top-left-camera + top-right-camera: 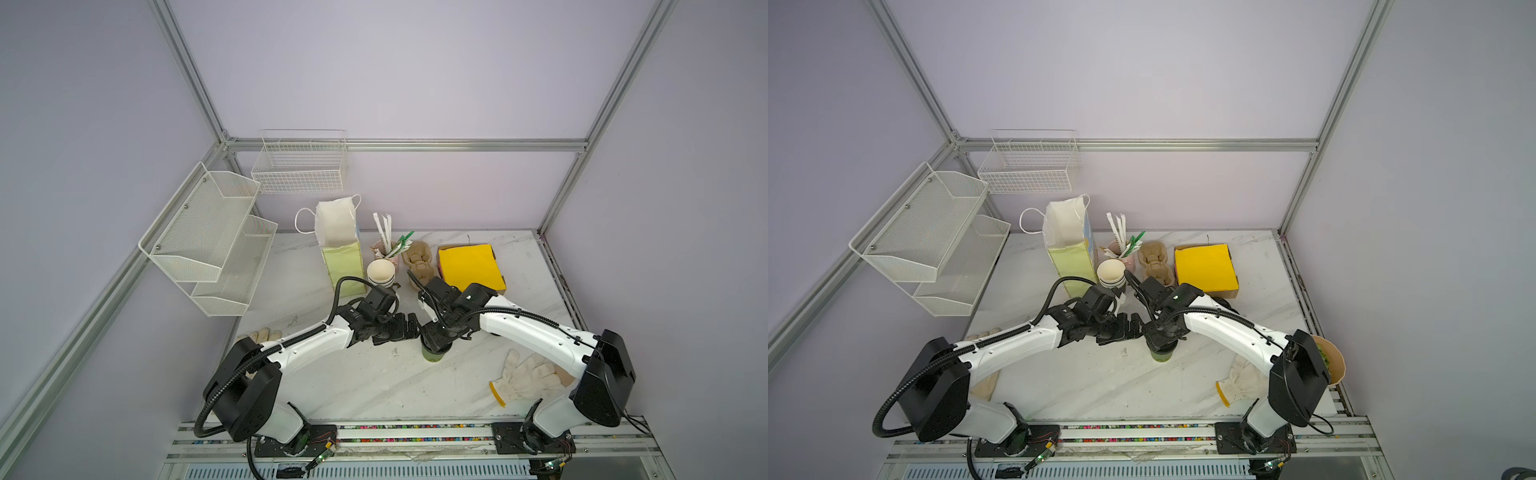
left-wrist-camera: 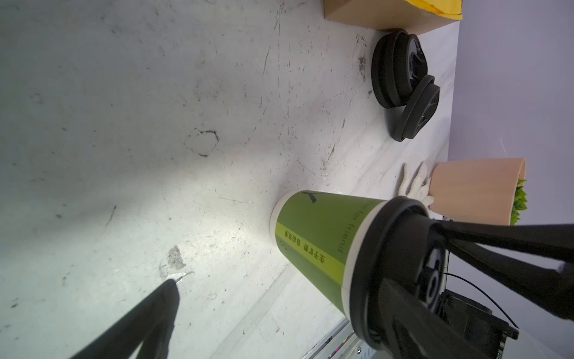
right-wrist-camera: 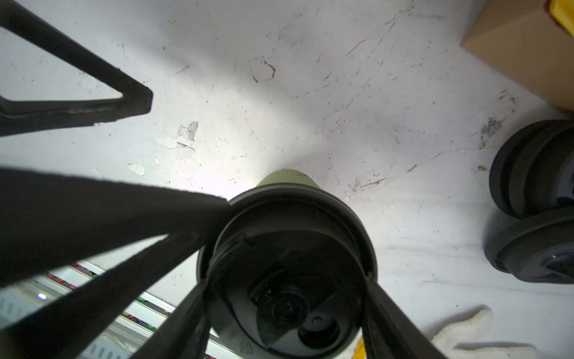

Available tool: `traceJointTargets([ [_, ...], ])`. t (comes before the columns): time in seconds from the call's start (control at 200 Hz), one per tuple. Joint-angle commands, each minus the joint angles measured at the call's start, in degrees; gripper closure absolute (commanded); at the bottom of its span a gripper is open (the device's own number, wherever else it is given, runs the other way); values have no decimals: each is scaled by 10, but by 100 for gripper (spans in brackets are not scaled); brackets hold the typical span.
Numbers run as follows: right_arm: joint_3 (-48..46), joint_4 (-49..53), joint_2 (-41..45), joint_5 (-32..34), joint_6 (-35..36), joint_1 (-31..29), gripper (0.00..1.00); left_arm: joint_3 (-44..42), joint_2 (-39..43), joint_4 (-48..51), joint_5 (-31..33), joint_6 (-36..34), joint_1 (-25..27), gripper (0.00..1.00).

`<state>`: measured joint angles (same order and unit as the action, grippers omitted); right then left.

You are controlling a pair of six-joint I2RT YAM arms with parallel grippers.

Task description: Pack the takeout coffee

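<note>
Found the coffee cup (image 1: 432, 356) upright on the tabletop (image 1: 374, 386), near the middle and a little toward the front, green-sided with a pale band at the base and a black lid (image 3: 289, 264) on top. Judged the base to be resting on the marble surface in the left wrist view.

Saw the right gripper (image 1: 434, 341) directly above the cup in both top views, pointing down, with fingers (image 3: 391, 310) closed against opposite sides of the lid's rim, so holding the cup by its lid.

Noted the left gripper (image 1: 409, 328) just beside the cup on the left, with fingers (image 3: 124, 217) spread wide and holding nothing. Caught one of those fingers with its tip right at the lid's rim in the right wrist view, the other well apart from the cup. Could not judge contact between that near tip and the rim.

Counted, along the back of the tabletop from left to right, a paper bag (image 1: 343, 266) standing open, a stack of cups (image 1: 380, 272) with white insides, a pinkish cup (image 1: 390, 257) of wrapped straws just behind the stack, a cup carrier (image 1: 417, 259) and a box (image 1: 471, 266) with a yellow top. Spotted two spare lids (image 2: 400, 84) leaning together near the box in the left wrist view. Marked a white glove (image 1: 528, 376) lying flat on the right of the tabletop beside the right arm, and a plant pot (image 2: 475, 189) with green leaves at the right edge, beyond the glove.
</note>
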<state>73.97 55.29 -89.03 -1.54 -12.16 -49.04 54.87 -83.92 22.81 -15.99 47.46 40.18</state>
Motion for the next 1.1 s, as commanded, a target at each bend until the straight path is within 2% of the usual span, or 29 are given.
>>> traceJointTargets([
  [0.0,-7,25,-2,-36,-7,-8,37,75,43,7,12,-9,-14,0],
  [0.105,-4,24,2,-36,-6,-9,37,72,60,-5,20,-8,-18,0],
  [0.295,-15,25,8,-64,1,-8,37,44,39,-14,-17,3,-18,0],
  [0.52,-18,28,8,-53,3,-9,37,-11,37,-42,-30,14,-18,0],
  [0.73,-4,43,1,-13,-2,-8,37,-55,51,-59,-33,16,-18,0],
  [0.875,17,43,-3,15,-11,-8,37,-69,71,-57,-15,17,-19,0],
  [1.095,34,44,-14,59,-38,-5,37,-55,134,-9,56,11,-35,0],
])
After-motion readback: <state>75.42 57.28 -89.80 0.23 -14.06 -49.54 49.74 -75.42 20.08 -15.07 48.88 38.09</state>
